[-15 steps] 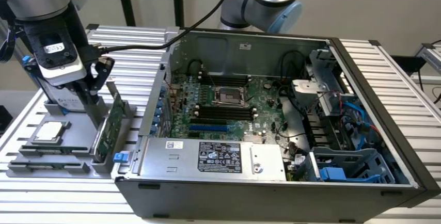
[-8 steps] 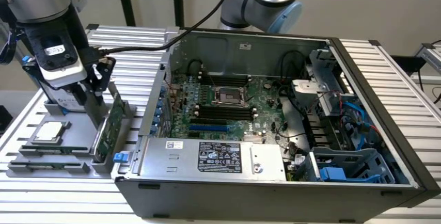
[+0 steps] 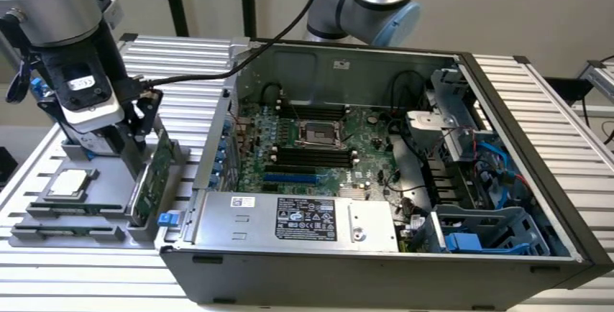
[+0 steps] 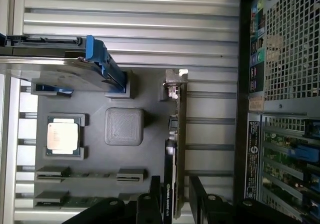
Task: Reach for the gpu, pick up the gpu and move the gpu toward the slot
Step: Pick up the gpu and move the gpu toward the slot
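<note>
Gpu: the gpu [image 3: 152, 179] stands on its long edge in a grey tray [image 3: 57, 237], at 9 o'clock in the exterior view. Its top edge is free.
Room: the open case [image 3: 384, 276] has a wall that rises just beside the tray, at the gpu's 3 o'clock. Bare desk [image 3: 537, 111] slats lie beyond the case.
Gripper: the gripper [image 4: 176, 206] has its fingers apart, one at each face of the gpu, at the end away from the silver bracket.
Arm: the arm [image 3: 57, 10] comes down near-vertical at 10 o'clock, wrist pointing down over the tray. A black cable [image 3: 192, 76] runs off toward 1 o'clock.
Around: a chip [image 3: 69, 182] sits at the gpu's 9 o'clock, and a hard drive [image 4: 55, 74] with blue rails stands near it.
In the way: the case wall stands between the gpu and the blue slot [image 3: 290, 179] on the board [image 3: 326, 147].
</note>
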Robot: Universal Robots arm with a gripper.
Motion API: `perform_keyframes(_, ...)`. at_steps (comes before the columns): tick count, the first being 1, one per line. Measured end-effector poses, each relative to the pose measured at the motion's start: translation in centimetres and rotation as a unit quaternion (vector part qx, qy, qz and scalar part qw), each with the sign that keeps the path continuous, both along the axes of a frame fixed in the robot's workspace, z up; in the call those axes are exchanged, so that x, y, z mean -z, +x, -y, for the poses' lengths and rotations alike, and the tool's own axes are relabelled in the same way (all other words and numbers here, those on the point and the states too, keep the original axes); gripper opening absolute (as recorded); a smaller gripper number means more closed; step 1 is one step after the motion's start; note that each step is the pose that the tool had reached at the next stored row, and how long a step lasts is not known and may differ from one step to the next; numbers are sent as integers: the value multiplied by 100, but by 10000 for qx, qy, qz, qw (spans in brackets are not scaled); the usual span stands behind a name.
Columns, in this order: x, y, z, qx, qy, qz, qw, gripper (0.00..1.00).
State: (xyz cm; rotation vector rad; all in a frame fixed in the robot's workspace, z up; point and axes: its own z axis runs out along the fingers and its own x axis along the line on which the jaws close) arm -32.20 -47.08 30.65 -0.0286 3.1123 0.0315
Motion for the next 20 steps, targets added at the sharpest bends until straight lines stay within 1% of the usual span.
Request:
perform_keyframes(7, 128, -12, 0, 17, 0, 2, 10000, 37)
perform_keyframes(17, 311, -12, 0, 85, 0, 28, 10000, 37)
perform_keyframes(18, 328, -12, 0, 90, 0, 30, 10000, 38)
perform_keyframes(20, 365, -13, 0, 98, 0, 37, 9999, 38)
